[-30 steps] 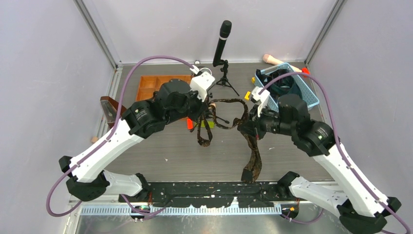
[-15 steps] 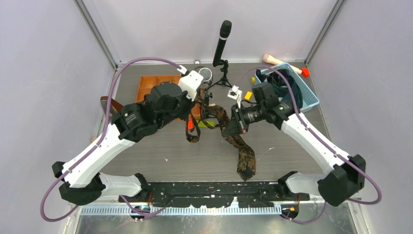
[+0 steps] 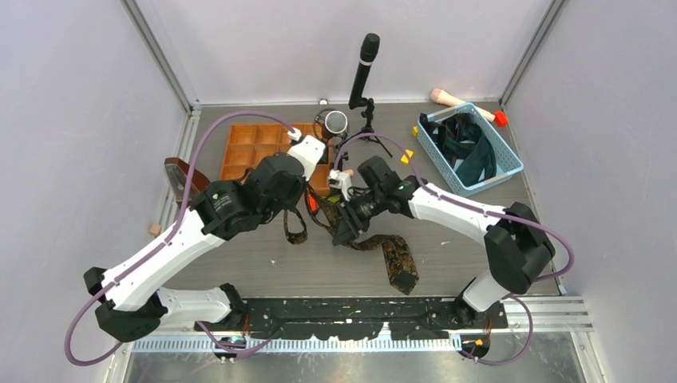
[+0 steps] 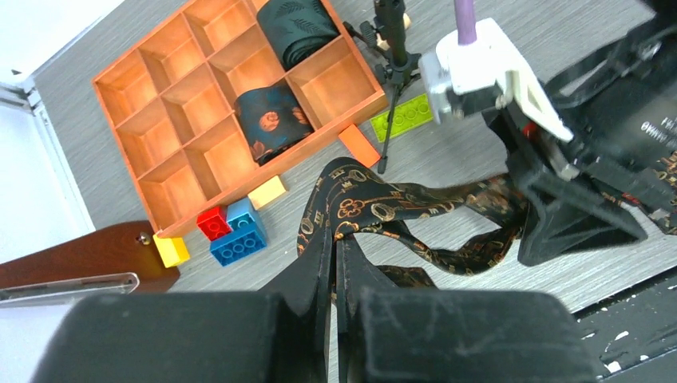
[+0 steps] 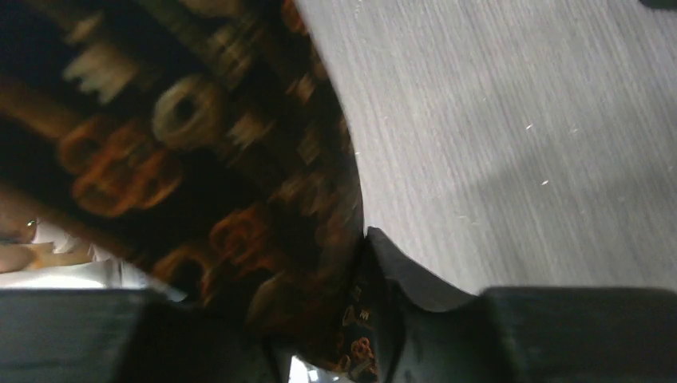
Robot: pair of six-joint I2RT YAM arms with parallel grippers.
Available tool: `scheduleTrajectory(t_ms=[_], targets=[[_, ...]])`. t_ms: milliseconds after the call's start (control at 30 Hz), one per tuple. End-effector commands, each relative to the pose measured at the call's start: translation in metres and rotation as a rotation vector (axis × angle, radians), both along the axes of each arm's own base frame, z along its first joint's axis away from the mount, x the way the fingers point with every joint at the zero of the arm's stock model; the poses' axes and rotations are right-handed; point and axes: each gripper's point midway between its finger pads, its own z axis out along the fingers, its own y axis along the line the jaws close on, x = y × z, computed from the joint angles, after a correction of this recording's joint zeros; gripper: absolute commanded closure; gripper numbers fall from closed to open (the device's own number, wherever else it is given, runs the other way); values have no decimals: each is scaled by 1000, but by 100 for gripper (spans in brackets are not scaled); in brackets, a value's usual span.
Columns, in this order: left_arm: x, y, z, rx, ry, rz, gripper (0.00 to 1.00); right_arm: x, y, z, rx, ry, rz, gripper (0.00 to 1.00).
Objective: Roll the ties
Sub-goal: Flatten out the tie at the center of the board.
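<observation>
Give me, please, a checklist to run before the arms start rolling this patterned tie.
1. Left hand shut on the black fabric necktie with gold key pattern: ok.
2. Right hand gripping the same necktie: not ok, it is opening.
3. Necktie flat and untwisted: not ok, it loops and folds.
4. Empty compartment in the orange wooden tray: ok.
5. Thin black tripod leg clear of the necktie: cannot tell.

You have a grey wood-grain bench (image 3: 263, 263) filling the middle of the frame, boxed in by plain pale lilac walls (image 3: 72, 120) at left, right and top. Metal posts (image 3: 159, 54) run along the two far corners. The light is even, with soft shadows.
</observation>
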Motion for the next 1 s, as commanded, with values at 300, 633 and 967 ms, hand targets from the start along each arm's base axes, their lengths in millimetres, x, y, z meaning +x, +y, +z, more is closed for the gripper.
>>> scheduleTrajectory(t_ms=[300,633,967], targets=[[6,27,6,51,-66,108,100,67,-3,-10,-104,-310,-361,24],[11,39,-1,113,-77,179,100,65,-38,11,-87,-356,-557,22],[16,29,-6,113,-62,170,100,50,-107,11,-182,-126,-1048,32]])
